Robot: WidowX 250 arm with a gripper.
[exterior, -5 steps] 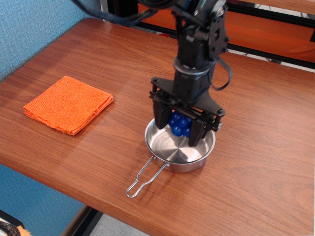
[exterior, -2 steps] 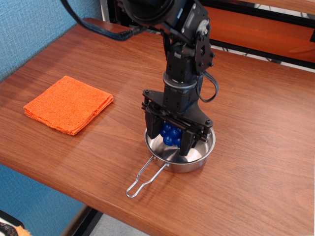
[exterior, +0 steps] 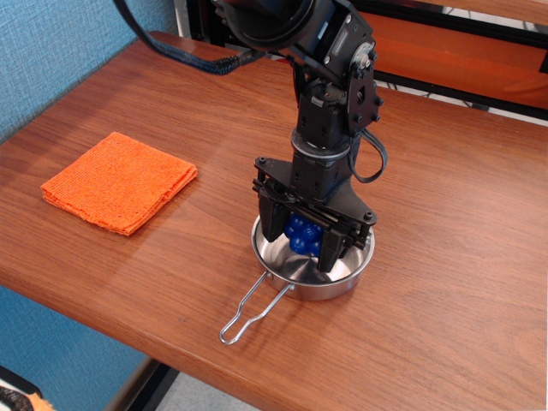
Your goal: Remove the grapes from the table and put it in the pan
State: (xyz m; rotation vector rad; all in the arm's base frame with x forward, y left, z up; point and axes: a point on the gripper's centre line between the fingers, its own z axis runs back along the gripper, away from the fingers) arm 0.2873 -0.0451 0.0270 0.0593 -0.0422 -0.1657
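Since the last frame I see the arm has straightened a little and the pincer (exterior: 301,245) has shifted slightly right, staying low inside the pan (exterior: 272,257). Nearest me, the pan's looped wire handle reaches toward the front edge of the worktop (exterior: 445,282). Just behind it sits the shiny steel bowl of the pan, with the two black fingers (exterior: 271,219) standing down into it. The grapes (exterior: 303,232) show as a glossy blue cluster between those fingers, low over the pan's floor; I read the pincer as clenched on them, though I cannot tell whether the cluster touches the metal. Off to the left, well apart, an orange cloth (exterior: 120,181) lies flat. Behind everything the black arm rises away toward the back.
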